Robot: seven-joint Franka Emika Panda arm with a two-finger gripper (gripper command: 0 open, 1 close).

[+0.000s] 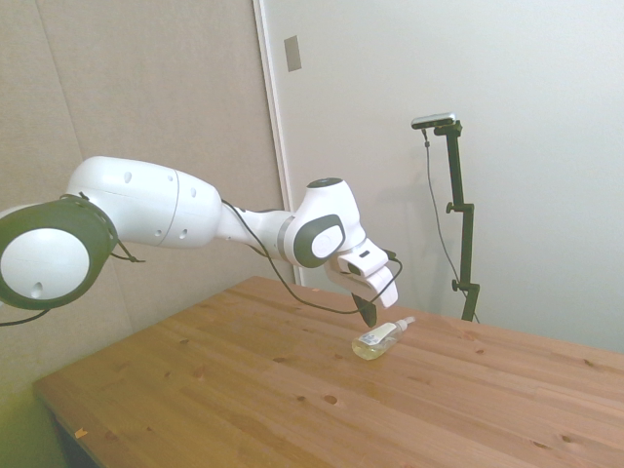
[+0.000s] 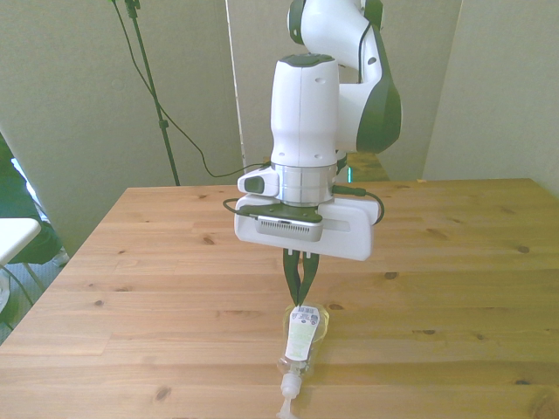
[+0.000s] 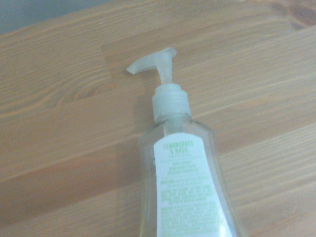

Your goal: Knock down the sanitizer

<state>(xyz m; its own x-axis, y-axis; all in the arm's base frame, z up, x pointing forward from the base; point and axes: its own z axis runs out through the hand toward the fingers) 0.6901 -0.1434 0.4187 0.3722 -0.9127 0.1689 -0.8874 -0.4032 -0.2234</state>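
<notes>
sanitizer point(image 2: 300, 342) lies flat on its side on the wooden table point(image 2: 157, 288), label up, pump toward the near edge, while the gripper point(image 2: 301, 295) hangs just above its base, fingers pressed together, holding nothing.

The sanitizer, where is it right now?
The sanitizer lies on its side on the wooden table, near the front view's bottom middle, just under the gripper, pump pointing away from the arm.

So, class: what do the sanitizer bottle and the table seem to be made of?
The sanitizer looks like clear, glossy plastic: the wood shows through its walls, and its pump top is cloudy white. The table appears to be smooth wood, with visible planks, grain and knots.
</notes>
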